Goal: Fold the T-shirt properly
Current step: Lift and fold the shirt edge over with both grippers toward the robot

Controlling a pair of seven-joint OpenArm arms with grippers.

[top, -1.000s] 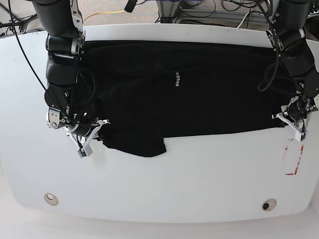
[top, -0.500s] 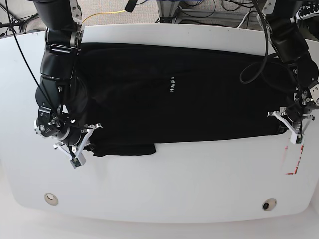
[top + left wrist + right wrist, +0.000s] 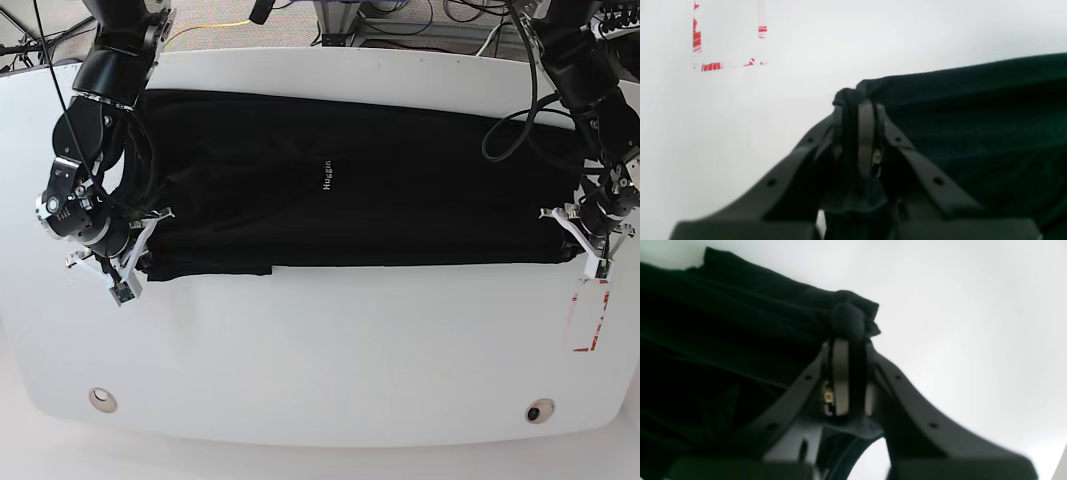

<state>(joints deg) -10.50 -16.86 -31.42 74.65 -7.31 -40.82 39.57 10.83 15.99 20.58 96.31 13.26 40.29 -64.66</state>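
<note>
The black T-shirt lies stretched out as a long, wide band across the far half of the white table, its small white word near the middle. My left gripper is shut on the shirt's near corner at the base view's right. In the left wrist view the left gripper pinches a bunch of the T-shirt. My right gripper is shut on the near corner at the base view's left. In the right wrist view the right gripper clamps a wad of the T-shirt.
A red-marked rectangle is on the table just in front of the left gripper, and shows again as red marks. Two round fittings sit near the table's front edge. Cables lie behind the far edge.
Both grippers have moved outward with the shirt's corners, the right one furthest toward the base view's left. The shirt is pulled taut and the flap hanging off its near edge has flattened.
</note>
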